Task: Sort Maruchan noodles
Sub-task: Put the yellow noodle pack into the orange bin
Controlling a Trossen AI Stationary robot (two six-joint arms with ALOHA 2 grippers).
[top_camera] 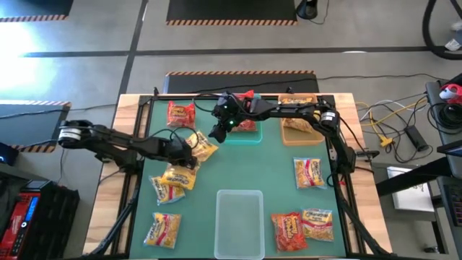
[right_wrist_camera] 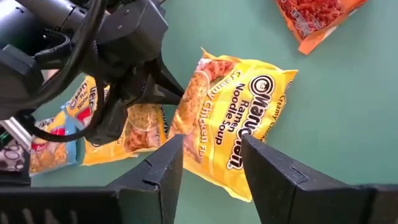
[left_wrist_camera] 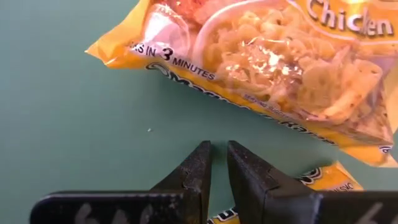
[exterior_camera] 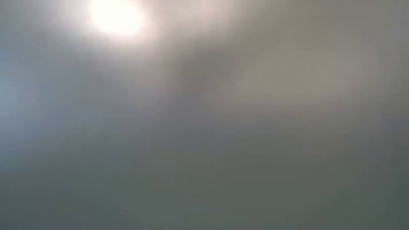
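Observation:
Several Maruchan noodle packets lie flat on the green mat. A yellow creamy-chicken packet lies left of centre, with another yellow one nearer. My left gripper is shut and points down at bare mat just beside the yellow packet's long edge. My right gripper hangs open above the same packet with nothing between its fingers. A red packet lies in the teal bin. The low view shows only haze.
A tan bin holding yellow-orange packets stands at the far right, and a clear bin at the near middle. Loose packets lie far left, near left, right and near right.

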